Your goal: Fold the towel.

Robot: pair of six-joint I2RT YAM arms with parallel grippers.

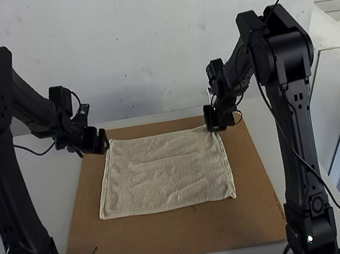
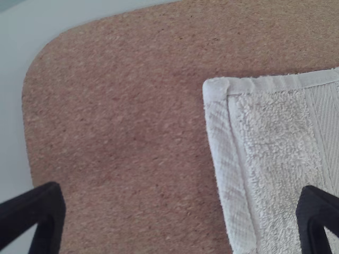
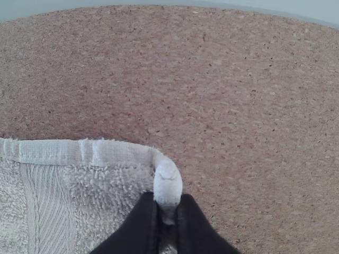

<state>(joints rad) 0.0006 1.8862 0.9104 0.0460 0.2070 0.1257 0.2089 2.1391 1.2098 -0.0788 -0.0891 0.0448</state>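
Cork board [image 1: 175,237] under your towel [image 1: 162,180], which lies spread flat, far-right corner pinched up. Right gripper [image 3: 167,203]: jaws closed on that corner. Left gripper [image 2: 181,197]: jaws wide apart, nothing held, near the far-left corner. Step, as judged: you are taking up the far edge, fold not made. Next: centre left on its corner, close, then lift both together toward the near edge.

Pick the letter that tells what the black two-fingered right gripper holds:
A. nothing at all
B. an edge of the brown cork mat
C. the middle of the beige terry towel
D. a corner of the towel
D, since the right gripper has its fingers closed on the towel's far right corner.
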